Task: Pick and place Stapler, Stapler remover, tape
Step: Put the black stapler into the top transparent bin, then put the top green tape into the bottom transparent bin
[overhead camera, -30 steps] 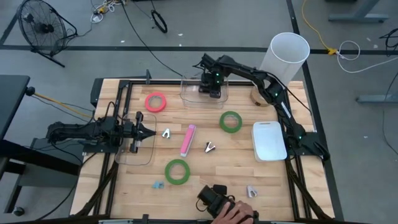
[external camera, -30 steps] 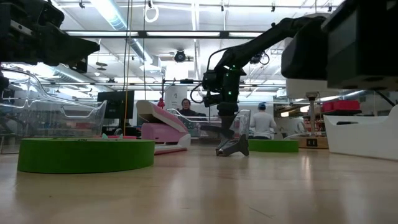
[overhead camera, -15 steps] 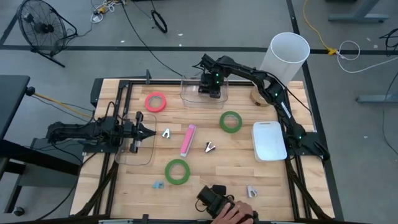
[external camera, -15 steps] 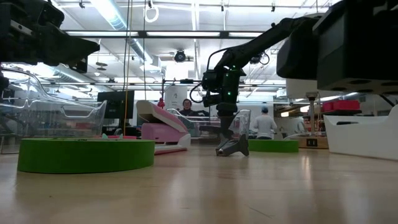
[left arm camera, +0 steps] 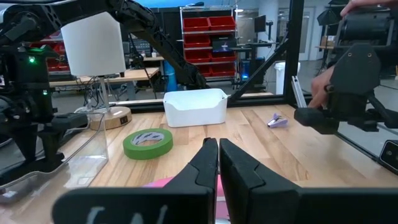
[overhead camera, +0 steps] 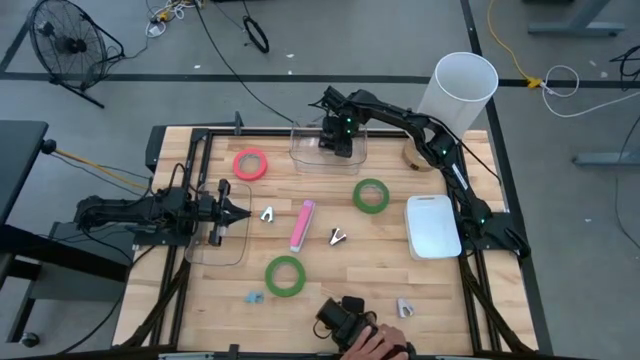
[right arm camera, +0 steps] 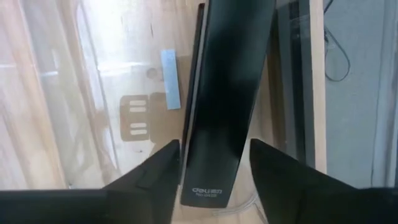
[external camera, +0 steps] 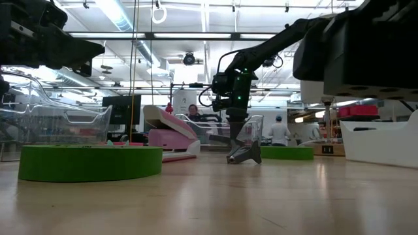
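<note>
A black stapler lies on the floor of the clear box at the table's far middle. My right gripper points down into that box, open, one finger on either side of the stapler's end with narrow gaps. A pink stapler and two staple removers lie mid-table. Flat on the wood are a pink tape roll and two green ones. My left gripper waits level at the left, shut.
A white bin stands at the right, a second clear box under my left gripper, and a white lamp at the far right corner. A person's hand holds a black device at the near edge. Small clips lie near it.
My right gripper has kept its place over the clear box. The black device in the person's hand has shifted a little in front of the low camera.
</note>
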Motion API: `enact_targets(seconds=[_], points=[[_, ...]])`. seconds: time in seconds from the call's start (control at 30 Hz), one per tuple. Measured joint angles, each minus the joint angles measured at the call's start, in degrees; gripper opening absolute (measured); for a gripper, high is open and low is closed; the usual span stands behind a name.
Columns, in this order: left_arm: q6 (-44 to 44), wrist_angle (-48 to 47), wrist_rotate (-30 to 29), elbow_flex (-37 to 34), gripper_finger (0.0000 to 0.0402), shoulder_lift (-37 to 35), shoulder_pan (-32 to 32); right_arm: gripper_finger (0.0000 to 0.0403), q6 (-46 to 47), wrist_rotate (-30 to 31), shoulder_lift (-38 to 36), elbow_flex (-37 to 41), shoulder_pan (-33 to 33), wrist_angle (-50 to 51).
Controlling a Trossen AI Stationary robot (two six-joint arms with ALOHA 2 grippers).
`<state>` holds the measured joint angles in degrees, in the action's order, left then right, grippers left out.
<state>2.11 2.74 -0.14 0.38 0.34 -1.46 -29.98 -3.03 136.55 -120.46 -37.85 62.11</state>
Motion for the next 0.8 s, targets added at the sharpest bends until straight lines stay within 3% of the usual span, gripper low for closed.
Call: enact_targets(seconds=[0.27,0.53,0.8], points=[[0.0,0.0,0.0,0.0,0.0018,0.0,0.0,0.0256,-0.4,1.0,-1.6,0.0,0.4,2.2],[0.0,0.0,0.0,0.0,0.0018,0.0,0.0,0.0261,-1.4,5.0,-6.9,0.0,1.3,2.6],[0.0,0.0,0.0,0.0,0.0018,0.0,0.0,0.0261,-1.6,5.3,-12.2,0.0,3.1,3.2]])
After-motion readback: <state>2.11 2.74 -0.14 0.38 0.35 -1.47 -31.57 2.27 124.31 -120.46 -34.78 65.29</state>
